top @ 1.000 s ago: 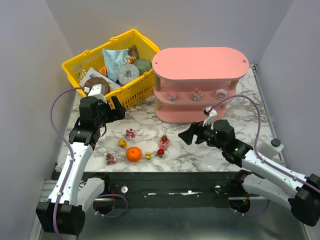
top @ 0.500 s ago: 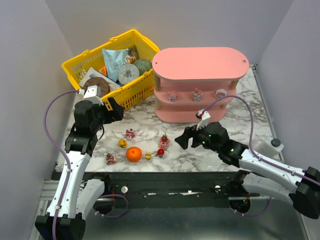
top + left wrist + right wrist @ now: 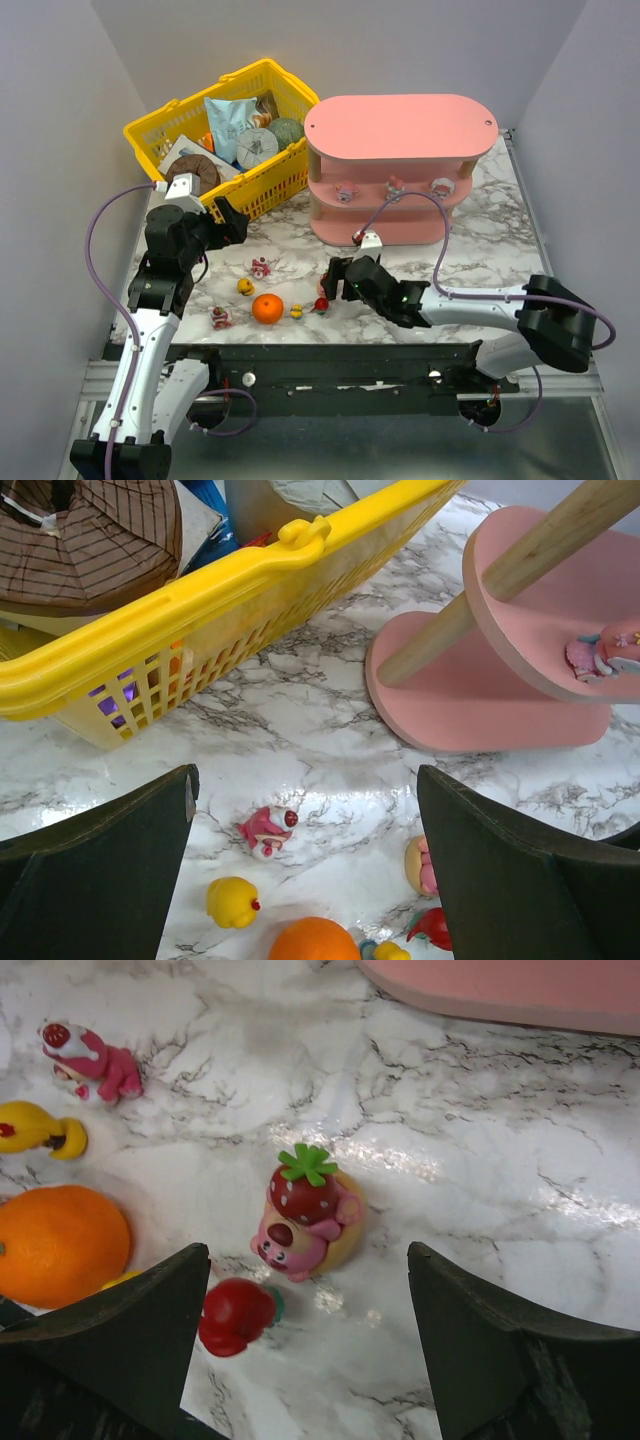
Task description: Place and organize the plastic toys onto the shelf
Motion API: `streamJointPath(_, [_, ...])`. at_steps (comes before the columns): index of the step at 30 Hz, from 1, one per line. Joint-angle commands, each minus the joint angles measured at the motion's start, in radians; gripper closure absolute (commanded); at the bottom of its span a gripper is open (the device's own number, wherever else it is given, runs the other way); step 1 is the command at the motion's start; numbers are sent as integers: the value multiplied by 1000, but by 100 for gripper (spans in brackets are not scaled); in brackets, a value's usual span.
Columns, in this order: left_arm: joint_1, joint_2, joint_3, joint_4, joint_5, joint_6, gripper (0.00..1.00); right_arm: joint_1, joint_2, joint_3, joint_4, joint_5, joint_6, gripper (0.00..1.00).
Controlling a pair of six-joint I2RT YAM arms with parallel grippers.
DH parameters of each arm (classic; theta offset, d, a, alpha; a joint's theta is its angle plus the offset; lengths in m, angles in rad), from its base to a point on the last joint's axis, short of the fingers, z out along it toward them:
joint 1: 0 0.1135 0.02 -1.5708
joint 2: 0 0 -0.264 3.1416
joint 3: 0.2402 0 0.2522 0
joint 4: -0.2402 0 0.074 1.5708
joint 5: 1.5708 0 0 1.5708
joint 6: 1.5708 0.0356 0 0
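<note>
The pink shelf (image 3: 400, 170) stands at the back right, with three small toys (image 3: 394, 188) on its middle tier. Several more toys lie on the marble in front of it. They include a strawberry bear (image 3: 328, 283), a red toy (image 3: 321, 303), a pink toy (image 3: 261, 267) and a yellow toy (image 3: 245, 287). My right gripper (image 3: 335, 277) is open, low over the strawberry bear (image 3: 305, 1218), with the red toy (image 3: 236, 1315) by its left finger. My left gripper (image 3: 225, 218) is open and empty, above the pink toy (image 3: 268, 830) and the yellow toy (image 3: 232, 901).
A yellow basket (image 3: 225, 125) of packaged goods stands at the back left, close to my left gripper. An orange ball (image 3: 267, 309) lies among the toys. Another pink toy (image 3: 221, 318) and a small yellow one (image 3: 296, 311) lie near the front edge.
My right arm has reached left across the table, from in front of the shelf to the strawberry bear. My left gripper has shifted slightly. No toy has moved.
</note>
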Motion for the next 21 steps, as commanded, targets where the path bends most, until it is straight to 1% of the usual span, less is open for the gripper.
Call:
streamJointPath(1, [7,-10,-11,18,34,-7,1,29,76,67,47,129,91,13])
streamJointPath(4, [7,-10,-9,20,37,-10,1,38,111,86,39,149,115,14])
streamJointPath(6, [7,-10,-9,20,38,-10,1,43,148,114,4,165,135,14])
streamJointPath(16, [7,-13,-9,20,35,-10,1,57,272,172,-21,173,149,16])
streamJointPath(19, [7,-13,-9,18,34,-10,1,58,297,187,-29,170,148,18])
streamJointPath(21, [7,-13,-9,18,34,-7,1,58,303,189,-36,175,151,22])
